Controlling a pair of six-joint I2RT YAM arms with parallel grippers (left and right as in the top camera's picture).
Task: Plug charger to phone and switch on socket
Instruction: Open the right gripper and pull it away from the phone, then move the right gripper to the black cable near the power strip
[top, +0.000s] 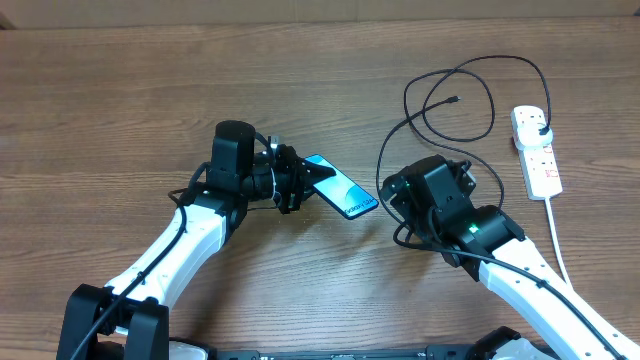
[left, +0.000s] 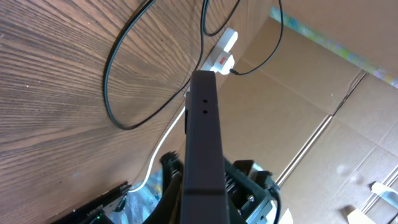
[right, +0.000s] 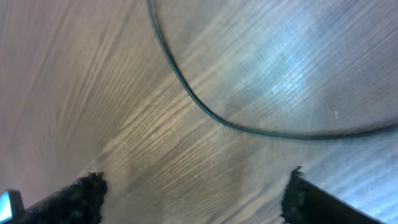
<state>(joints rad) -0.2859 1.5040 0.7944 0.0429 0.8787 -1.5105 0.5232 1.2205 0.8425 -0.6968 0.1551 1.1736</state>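
The phone (top: 342, 192), teal screen up, is held slanted above the table's middle. My left gripper (top: 298, 181) is shut on its left end. In the left wrist view the phone (left: 203, 137) shows as a dark slab running away from the jaws (left: 202, 186). My right gripper (top: 393, 198) is open and empty just right of the phone, low over the wood (right: 196, 193). The charger (top: 470, 66) loops in thin black cable at the back right, with its connector tip (top: 455, 99) free on the table and its plug (top: 540, 125) in the socket (top: 535, 150). A stretch of cable (right: 205, 112) runs ahead of the right fingers.
The socket's thick white cord (top: 558, 240) runs toward the front right beside my right arm. In the left wrist view the socket (left: 224, 53) and a cable loop (left: 121, 93) lie beyond the phone. Cardboard panels (left: 323, 93) stand past the table.
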